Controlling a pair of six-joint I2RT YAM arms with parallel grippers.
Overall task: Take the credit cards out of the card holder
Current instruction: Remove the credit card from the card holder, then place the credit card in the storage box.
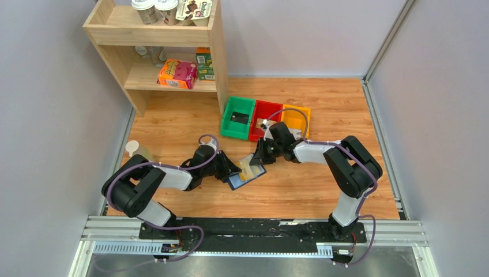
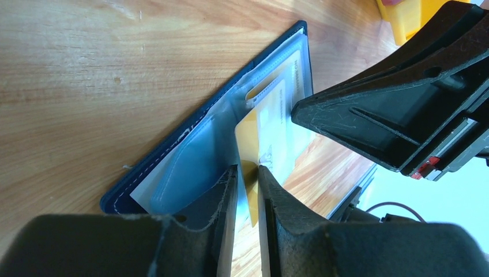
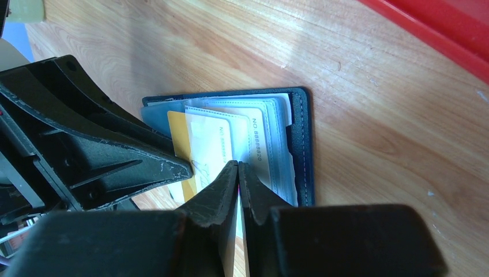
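Note:
The navy card holder [image 1: 237, 182] [image 2: 173, 150] [image 3: 303, 144] lies open on the wooden floor between the two arms. A tan-gold credit card [image 1: 249, 168] [image 2: 248, 144] [image 3: 180, 135] sticks partly out of its clear pockets, with a pale card [image 3: 213, 144] behind it. My left gripper [image 1: 230, 171] [image 2: 248, 168] straddles the gold card's corner, its jaws a little apart with a gap wider than the card. My right gripper [image 1: 257, 158] [image 3: 237, 164] is shut on the edge of a clear pocket page of the holder. The black hulk in each wrist view is the other gripper.
Green [image 1: 227, 119], red [image 1: 255, 124] and yellow [image 1: 300, 113] bins stand in a row just behind the right gripper. A wooden shelf unit [image 1: 161, 46] with boxes and cups stands at the back left. A clear bottle with a white top [image 1: 132, 147] sits by the left wall.

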